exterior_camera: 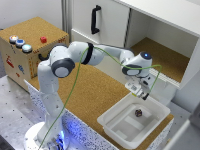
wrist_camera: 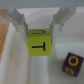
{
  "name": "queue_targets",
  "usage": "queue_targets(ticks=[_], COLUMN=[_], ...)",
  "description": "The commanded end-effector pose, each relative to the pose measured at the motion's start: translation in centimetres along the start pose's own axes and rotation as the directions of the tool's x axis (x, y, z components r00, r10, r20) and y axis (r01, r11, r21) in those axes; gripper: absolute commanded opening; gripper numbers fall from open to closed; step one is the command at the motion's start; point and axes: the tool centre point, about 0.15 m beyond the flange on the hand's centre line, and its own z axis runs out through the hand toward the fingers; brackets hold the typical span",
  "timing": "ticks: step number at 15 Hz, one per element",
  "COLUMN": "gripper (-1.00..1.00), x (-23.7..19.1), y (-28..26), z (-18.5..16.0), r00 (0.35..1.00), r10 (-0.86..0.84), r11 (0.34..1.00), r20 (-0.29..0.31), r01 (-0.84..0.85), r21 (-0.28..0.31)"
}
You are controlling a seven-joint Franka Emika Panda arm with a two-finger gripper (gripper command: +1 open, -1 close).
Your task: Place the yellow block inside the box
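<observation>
Gripper [wrist_camera: 39,31] clamped yellow block [wrist_camera: 40,44] between both fingers, poised above box [exterior_camera: 112,120] interior. Small dark cube [wrist_camera: 73,62] lay on box floor nearby. Advisable: lower slightly, release clear of dark cube and sloped walls, retreat vertically.

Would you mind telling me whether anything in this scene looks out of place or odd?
Nothing looks spilled or damaged. The gripper holds the yellow block squarely over the box. One extra: a small dark cube already lies inside it.
</observation>
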Motion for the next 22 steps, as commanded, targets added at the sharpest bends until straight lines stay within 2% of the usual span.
queue_targets(ticks=[1, 3, 4, 12, 16, 19, 22], gripper=[-1.0, -1.0, 1.0, 1.0, 1.0, 1.0, 1.0], x=[-0.2, 0.0, 0.1, 0.9, 2.0, 3.1, 3.3], y=[0.6, 0.7, 0.6, -4.4, -10.4, -15.7, -19.9], z=[6.3, 5.9, 5.2, -5.9, -10.4, -11.4, -10.7], r00=[0.995, 0.994, 0.994, 0.993, 0.985, 0.98, 0.982], r10=[-0.002, 0.039, 0.061, 0.068, 0.007, -0.068, -0.096], r11=[0.997, 0.995, 0.993, 0.99, 0.997, 0.996, 0.994], r20=[0.098, 0.098, 0.093, -0.102, -0.172, -0.188, -0.161], r01=[0.01, -0.03, -0.051, -0.079, -0.021, 0.056, 0.086], r21=[-0.081, -0.091, -0.103, -0.116, -0.078, -0.068, -0.064])
